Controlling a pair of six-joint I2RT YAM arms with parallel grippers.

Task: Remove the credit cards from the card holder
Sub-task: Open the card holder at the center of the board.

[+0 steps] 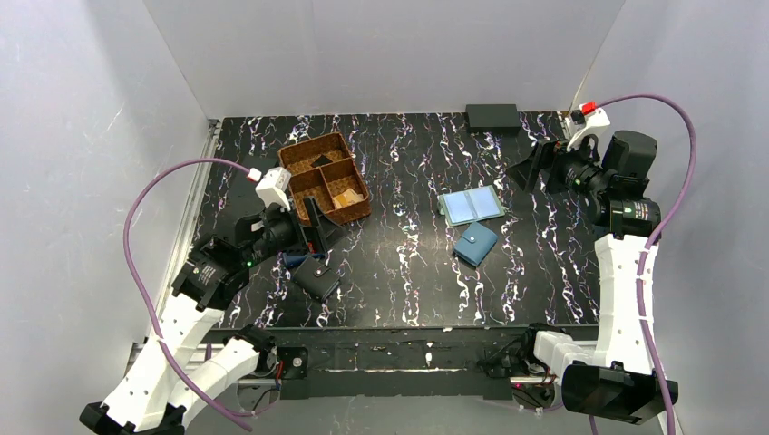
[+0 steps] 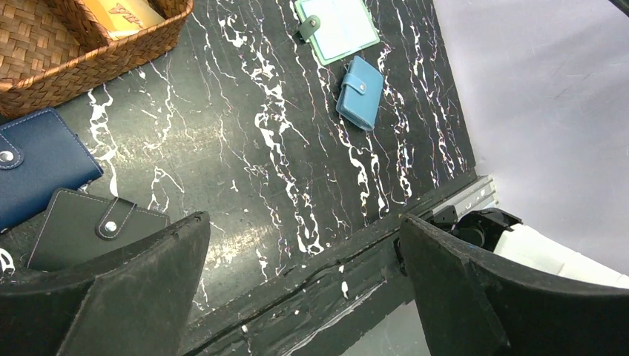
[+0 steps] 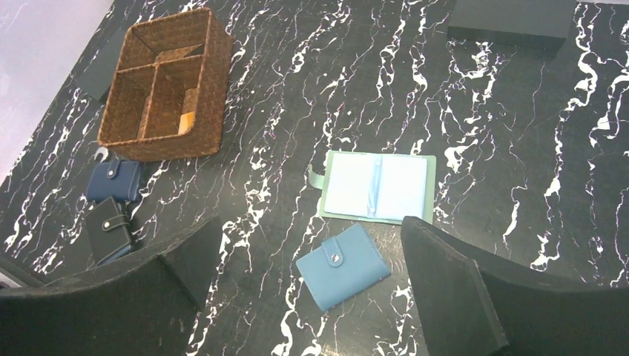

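The small steel-blue bifold card holder (image 1: 476, 243) lay closed on the black marbled table (image 1: 399, 272), right of centre — the left gripper (image 2: 303, 222) and right gripper (image 3: 311, 222) both stood wide, holding nothing.

No legible txt anywhere. Only print seen: dark lettering on orange-yellow packet (image 2: 122, 11) in woven basket (image 2: 96, 59), toward table's far-left corner. Too blurred/small to read, and cut off by the left wrist view's top edge.

The whole worktop (image 1: 408, 276) is seen from high above its near edge, and the card holder (image 3: 343, 265) is caught by both nearer, downward-angled wrist views.
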